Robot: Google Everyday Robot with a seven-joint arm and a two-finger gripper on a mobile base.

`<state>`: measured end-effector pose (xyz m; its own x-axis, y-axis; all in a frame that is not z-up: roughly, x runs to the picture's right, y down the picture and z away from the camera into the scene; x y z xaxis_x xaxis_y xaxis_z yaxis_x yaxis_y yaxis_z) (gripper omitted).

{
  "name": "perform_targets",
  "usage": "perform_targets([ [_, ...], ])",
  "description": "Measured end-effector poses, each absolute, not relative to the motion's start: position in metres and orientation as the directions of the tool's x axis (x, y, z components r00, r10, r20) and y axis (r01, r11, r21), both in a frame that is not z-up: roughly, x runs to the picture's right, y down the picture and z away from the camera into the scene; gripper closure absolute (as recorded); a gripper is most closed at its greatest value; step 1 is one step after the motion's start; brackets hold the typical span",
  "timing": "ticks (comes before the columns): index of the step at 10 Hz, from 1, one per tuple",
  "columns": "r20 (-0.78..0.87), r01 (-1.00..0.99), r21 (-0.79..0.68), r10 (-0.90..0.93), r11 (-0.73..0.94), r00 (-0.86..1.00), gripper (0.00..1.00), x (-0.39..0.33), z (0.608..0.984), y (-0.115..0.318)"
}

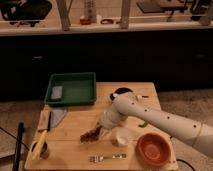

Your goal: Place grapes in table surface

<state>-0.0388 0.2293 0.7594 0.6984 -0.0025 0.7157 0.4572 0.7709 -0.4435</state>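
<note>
**Hand at the grapes, mid-worktop**

The white arm (150, 117) reaches in from the right, and its hand (104, 126) points down near the middle of the worktop (70, 152). The grapes (90, 135) sit right at its tip, toward the near-left. The hand grips them, but I cannot tell whether they rest on the wood.

A pale cup (120, 137) stands just beside the hand, and an orange bowl (152, 149) sits by the near-right corner. A fork (107, 158) lies along the near edge. A green tray (77, 90) fills the far-left corner, and a yellow item (39, 146) sits at the near-left corner.

The worktop is light tan planks. Dark cabinet fronts stand behind it, under a pale counter. A black pole (20, 147) rises at the left.
</note>
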Motion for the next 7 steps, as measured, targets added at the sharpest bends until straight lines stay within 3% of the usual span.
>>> perform_targets([
  [7, 0.741, 0.474, -0.453, 0.024, 0.755, 0.671, 0.99, -0.050, 0.780, 0.243],
])
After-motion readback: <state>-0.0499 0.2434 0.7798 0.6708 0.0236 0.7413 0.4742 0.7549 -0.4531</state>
